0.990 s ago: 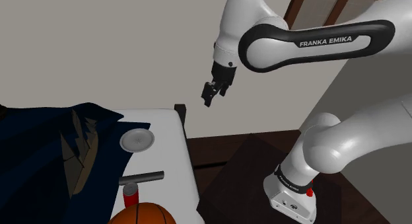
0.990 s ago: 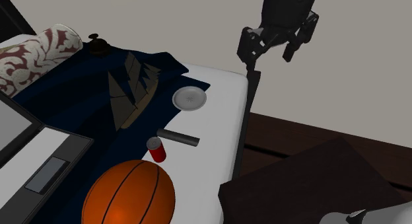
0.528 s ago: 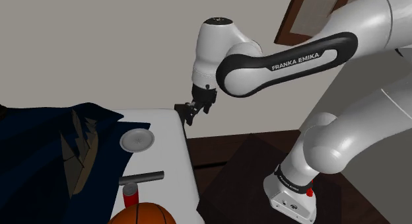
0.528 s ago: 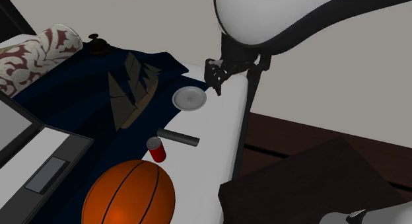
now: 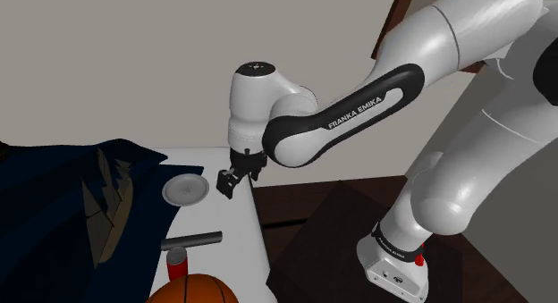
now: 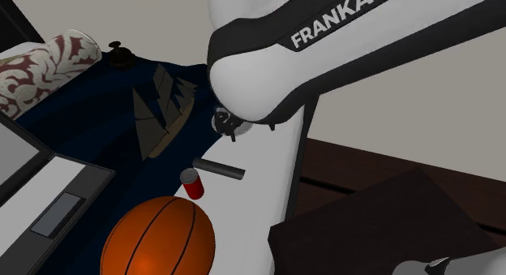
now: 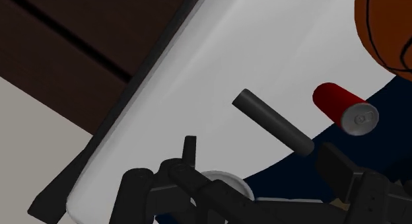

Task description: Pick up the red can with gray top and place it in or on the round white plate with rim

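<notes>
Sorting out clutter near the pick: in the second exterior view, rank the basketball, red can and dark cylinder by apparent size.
Largest: basketball, by far, though it is also nearest the camera.
Then dark cylinder and red can: about alike; the cylinder is longer, the can thicker.

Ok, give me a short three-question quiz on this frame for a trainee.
1. True or false: the red can stands upright beside the basketball.
2. What lies between the can and the white plate? A) a dark cylinder B) a spoon C) a mug
3. Fill in: the claw hovers by the plate with its fingers ____.
Key: 1 true; 2 A; 3 open.
</notes>
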